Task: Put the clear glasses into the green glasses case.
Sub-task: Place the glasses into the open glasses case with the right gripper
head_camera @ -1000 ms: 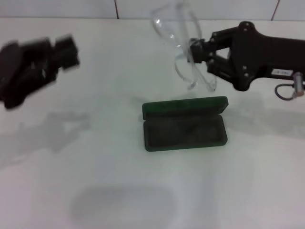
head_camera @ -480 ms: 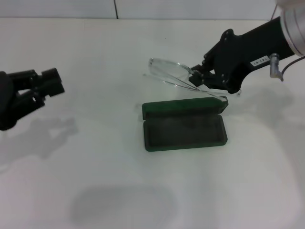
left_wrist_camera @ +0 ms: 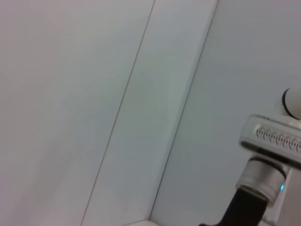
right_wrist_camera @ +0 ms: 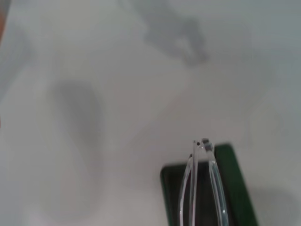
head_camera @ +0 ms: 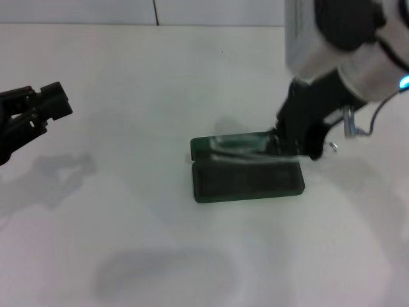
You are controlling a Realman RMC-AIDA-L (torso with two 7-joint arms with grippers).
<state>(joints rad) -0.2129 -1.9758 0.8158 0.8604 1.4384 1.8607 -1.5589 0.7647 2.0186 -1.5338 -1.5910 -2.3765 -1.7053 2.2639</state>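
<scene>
The green glasses case [head_camera: 246, 196] lies open at the table's middle, its lid folded back away from me. The clear glasses [head_camera: 234, 146] hang low over the case, along the line where lid and tray meet; whether they touch it I cannot tell. My right gripper [head_camera: 285, 146] is shut on their right end, at the case's right far corner. In the right wrist view the folded clear glasses [right_wrist_camera: 203, 188] stretch over the dark lining of the green case [right_wrist_camera: 235, 188]. My left gripper [head_camera: 39, 110] hovers idle far to the left.
The white table [head_camera: 140, 211] runs all round the case, with a white tiled wall [head_camera: 153, 11] behind. The left wrist view faces the wall and catches part of the right arm [left_wrist_camera: 263, 188].
My right arm has swung down and toward me, bringing the glasses from above the lid to low over the open case. The left gripper has drawn back a little to the left.
</scene>
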